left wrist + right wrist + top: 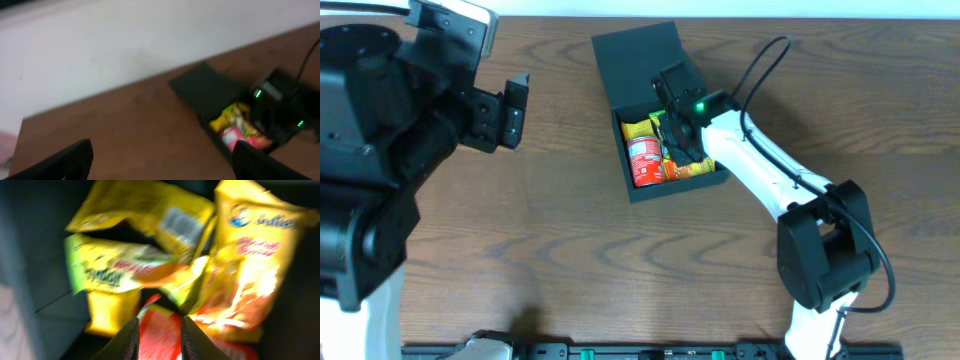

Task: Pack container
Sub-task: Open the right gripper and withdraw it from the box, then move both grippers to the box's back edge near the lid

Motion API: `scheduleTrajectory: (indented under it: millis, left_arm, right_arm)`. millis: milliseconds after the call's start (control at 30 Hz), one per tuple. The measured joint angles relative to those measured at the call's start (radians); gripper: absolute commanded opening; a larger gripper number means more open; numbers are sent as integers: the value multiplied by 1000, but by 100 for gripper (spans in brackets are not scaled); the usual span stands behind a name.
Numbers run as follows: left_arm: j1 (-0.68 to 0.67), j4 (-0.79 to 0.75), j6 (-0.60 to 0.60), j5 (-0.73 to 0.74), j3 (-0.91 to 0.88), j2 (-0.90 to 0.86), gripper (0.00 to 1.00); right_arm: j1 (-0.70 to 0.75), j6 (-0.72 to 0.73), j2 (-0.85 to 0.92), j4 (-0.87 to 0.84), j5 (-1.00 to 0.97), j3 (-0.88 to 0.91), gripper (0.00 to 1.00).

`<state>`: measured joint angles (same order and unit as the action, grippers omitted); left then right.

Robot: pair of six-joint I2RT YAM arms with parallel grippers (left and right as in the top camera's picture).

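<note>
— Which step do we have?
— Filling, we judge. On the table [560,250] the container [640,62] lies, lid back. Left gripper [165,162]: well left of it, jaws wide, empty. Right gripper [159,336]: inside it, over packets [642,128] and can [645,162].
— Next?
— We must rise straight out. Only the right wrist view shows its jaws slightly apart, clamping nothing.

The table [570,250] is a brown wood-grain top, its grain running left to right, and its far edge meets a pale wall [125,40]. Directly on it lies the dark teal-green container [638,62], set toward the far side, right of the middle and turned at a slight angle to the edges. Its hinged flap lid lies open, folded back toward the far edge.
</note>
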<state>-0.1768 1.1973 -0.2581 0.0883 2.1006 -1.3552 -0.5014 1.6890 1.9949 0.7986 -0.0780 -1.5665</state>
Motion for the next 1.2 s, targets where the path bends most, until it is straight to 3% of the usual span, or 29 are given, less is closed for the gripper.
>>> scheduleTrajectory:
  millis: [133,200,333,533,700,800,833,900,933,1000,1033,1100,1200]
  left_arm:
    - [0,56,50,-43,0,-67,88]
    - [1,59,109,-48,0,-119,87]
    - [21,98,271,-51,0,-205,87]
    - [72,228,520,-19,0,-356,93]
    - [63,280,557,109,0,-482,91]
    - [56,296,558,135,0,-549,90]
    - [55,296,558,142,0,-569,87]
    - [50,294,564,150,0,-609,75]
    - [48,294,563,152,0,-637,61]
    - [43,294,558,153,0,-667,29]
    - [41,294,553,153,0,-683,19]
    - [34,290,546,155,0,-721,8]
    - [21,291,529,168,0,-778,6]
  right_arm:
    - [0,-105,0,4,18,-78,27]
    - [2,-242,0,5,24,-144,24]
    - [23,-597,0,37,27,-273,24]
    - [95,-1126,-1,275,-23,-354,27]
    - [173,-1351,-1,432,-94,-354,26]
    - [230,-1411,-1,465,-99,-354,30]
    - [254,-1431,-1,470,-96,-354,31]
    - [303,-1476,-1,473,-69,-354,21]
    - [337,-1508,-1,472,-48,-354,12]
    - [371,-1557,-1,457,-23,-353,3]
    - [390,-1575,-1,436,-10,-349,2]
    - [412,-1611,-1,395,9,-332,2]
    - [425,-1670,-1,317,63,-266,2]
